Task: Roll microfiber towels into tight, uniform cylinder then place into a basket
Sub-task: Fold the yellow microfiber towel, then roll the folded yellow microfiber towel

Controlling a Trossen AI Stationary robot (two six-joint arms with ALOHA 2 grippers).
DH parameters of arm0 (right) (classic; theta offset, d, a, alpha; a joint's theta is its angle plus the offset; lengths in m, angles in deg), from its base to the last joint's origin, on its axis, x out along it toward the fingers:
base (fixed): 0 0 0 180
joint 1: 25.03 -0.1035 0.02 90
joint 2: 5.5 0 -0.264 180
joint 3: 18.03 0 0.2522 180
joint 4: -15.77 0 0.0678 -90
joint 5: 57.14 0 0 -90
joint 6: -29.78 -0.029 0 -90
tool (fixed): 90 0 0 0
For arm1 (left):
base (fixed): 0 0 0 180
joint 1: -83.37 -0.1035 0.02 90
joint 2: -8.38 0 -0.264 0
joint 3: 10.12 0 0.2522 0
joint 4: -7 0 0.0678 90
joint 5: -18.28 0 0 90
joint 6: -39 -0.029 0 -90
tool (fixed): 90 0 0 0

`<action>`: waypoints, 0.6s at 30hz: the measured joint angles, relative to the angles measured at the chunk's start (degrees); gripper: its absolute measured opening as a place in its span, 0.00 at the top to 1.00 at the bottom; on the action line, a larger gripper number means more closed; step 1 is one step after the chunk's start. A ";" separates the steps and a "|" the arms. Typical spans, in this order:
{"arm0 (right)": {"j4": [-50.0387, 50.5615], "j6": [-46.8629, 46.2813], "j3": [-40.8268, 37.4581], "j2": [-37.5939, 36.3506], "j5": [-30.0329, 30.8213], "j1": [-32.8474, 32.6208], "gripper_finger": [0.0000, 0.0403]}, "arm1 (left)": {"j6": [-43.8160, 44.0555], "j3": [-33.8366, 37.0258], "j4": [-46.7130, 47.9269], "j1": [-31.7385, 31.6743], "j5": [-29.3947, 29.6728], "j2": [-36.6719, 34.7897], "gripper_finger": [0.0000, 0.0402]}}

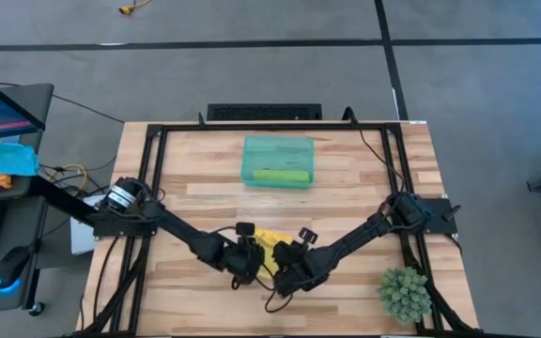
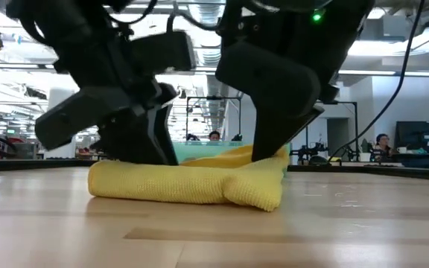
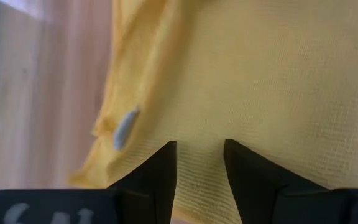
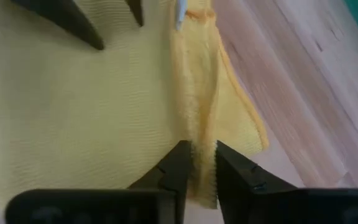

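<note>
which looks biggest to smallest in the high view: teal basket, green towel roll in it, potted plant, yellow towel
1. teal basket
2. potted plant
3. green towel roll
Yellow towel: unsure, since the left gripper and right gripper cover most of it, so only a small patch shows.

Bare table (image 1: 364,178) btwn towel (image 1: 269,242), basket (image 1: 278,160)

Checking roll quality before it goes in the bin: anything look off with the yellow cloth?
Yes. The bright yellow microfiber towel is no uniform cylinder: in the low view its right end bulges into a thick lump while the rest lies flatter. The left gripper presses it, and the right gripper pinches a bunched fold. The translucent teal plastic basket holds a green roll.
</note>
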 joint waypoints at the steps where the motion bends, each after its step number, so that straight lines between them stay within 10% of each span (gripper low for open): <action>1: 0.02 0.41 0.00 0.00 0.01 0.29 0.74 | 0.14 0.75 -0.96 -0.28 -1.01 0.00 0.68; 18: 18.34 -0.03 7.52 -0.33 0.15 1.93 0.58 | 9.20 2.94 -3.11 0.07 -2.44 -0.20 0.68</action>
